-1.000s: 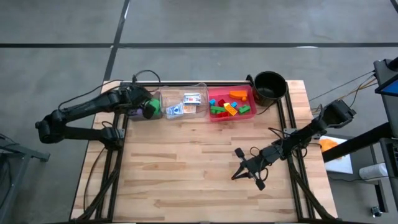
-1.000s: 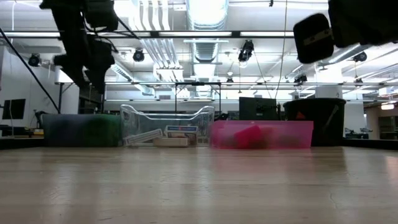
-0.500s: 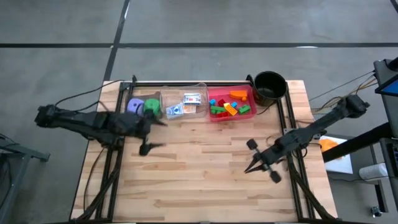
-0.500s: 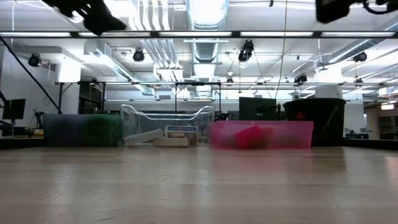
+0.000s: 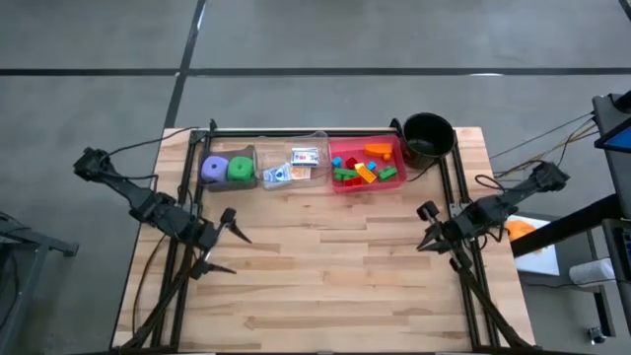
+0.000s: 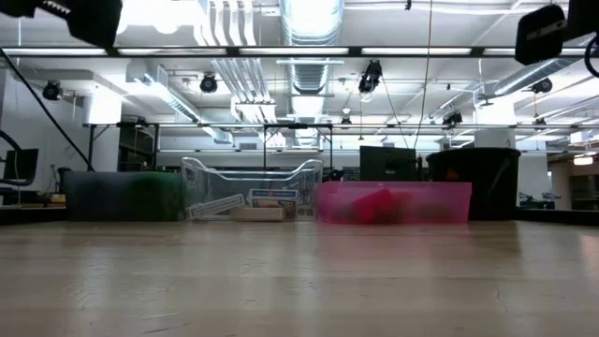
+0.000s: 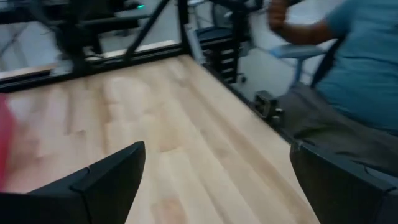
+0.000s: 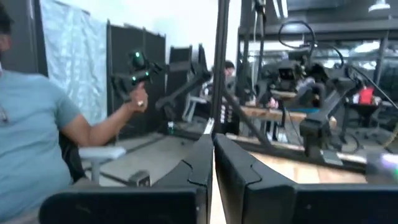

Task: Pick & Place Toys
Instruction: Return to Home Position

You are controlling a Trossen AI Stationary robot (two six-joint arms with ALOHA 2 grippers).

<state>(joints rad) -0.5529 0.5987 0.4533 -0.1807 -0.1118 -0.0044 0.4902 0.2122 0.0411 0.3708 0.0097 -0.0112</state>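
A purple die (image 5: 212, 169) and a green die (image 5: 240, 169) rest side by side in the grey tray (image 5: 225, 152) at the far left. White cards (image 5: 296, 164) lie in the clear tray (image 5: 317, 138). Coloured bricks (image 5: 363, 166) lie in the pink tray (image 5: 402, 158). My left gripper (image 5: 225, 247) hangs open and empty over the table's left part, nearer than the trays; its fingers stand wide apart in the left wrist view (image 7: 217, 186). My right gripper (image 5: 428, 235) is shut and empty near the table's right edge (image 8: 213, 163).
A round black pot (image 5: 427, 138) stands at the far right corner beside the pink tray. The three trays line the far edge (image 6: 253, 197). Bare wood (image 5: 325, 266) fills the middle and near part. A person in a teal shirt (image 7: 364, 62) sits beyond the table.
My left gripper has drawn back from the grey tray toward the table's near left and risen; the green die stays in the tray beside the purple one. My right gripper has gone from the middle toward the right edge and a little toward the far edge.
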